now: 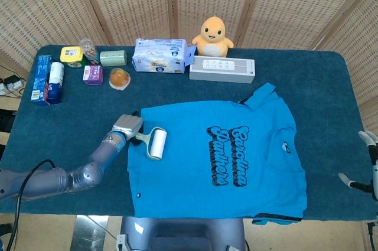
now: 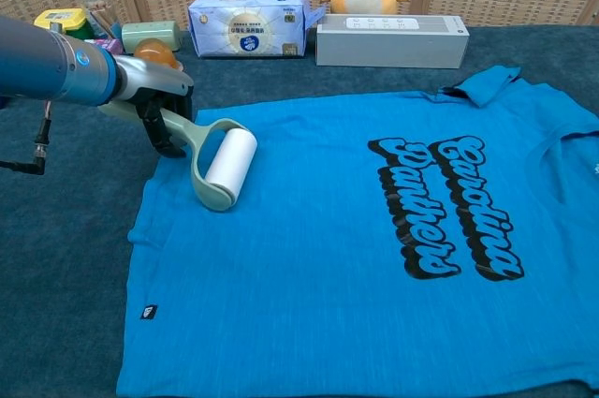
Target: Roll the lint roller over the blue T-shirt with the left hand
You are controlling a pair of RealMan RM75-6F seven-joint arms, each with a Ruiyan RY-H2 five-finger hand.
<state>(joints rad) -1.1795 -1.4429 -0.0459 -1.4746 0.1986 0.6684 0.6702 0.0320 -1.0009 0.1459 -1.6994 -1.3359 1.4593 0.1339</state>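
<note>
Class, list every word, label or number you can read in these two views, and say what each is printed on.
"Carolina Panthers": black script across the blue T-shirt.
Small tag near the T-shirt's hem: too small to read.
Blue tissue pack: print too blurred to read.
Blue carton, purple box and yellow-lidded jar: labels too small to read.
Grey speaker: button marks unreadable.
</note>
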